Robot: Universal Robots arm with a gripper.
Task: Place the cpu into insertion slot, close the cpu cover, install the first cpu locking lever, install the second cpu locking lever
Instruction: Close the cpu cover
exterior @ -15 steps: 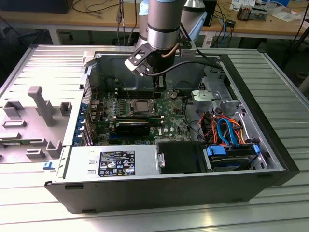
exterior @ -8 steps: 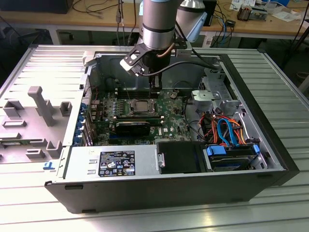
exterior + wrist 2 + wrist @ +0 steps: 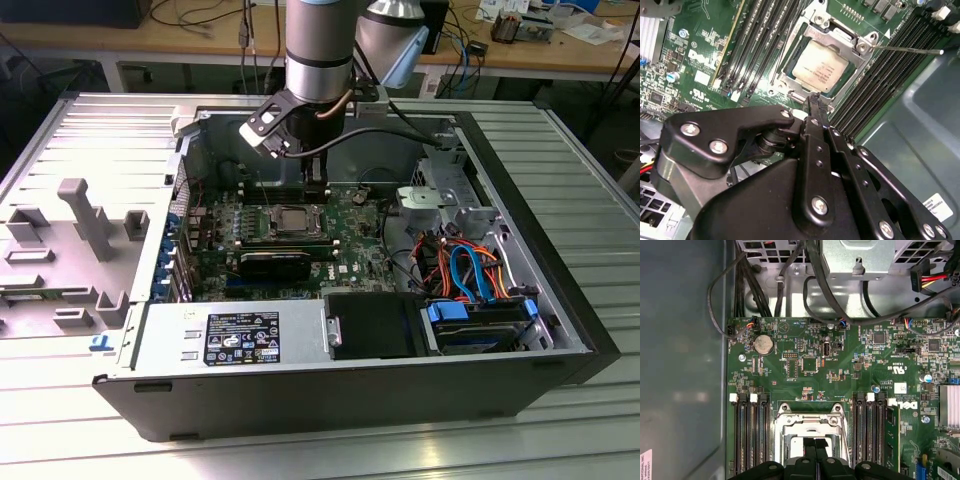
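- Silvery cpu cover (image 3: 837,36) lies down over the seated cpu (image 3: 820,67), retaining it.
- Gripper (image 3: 316,190), fingers together and empty, at cover's one o'clock in the exterior view, likely to press.

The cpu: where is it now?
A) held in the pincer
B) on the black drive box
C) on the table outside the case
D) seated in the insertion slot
D: in the second wrist view the cpu lies flat in the insertion slot, the cpu cover framing it, with the shut pincer beside its edge.
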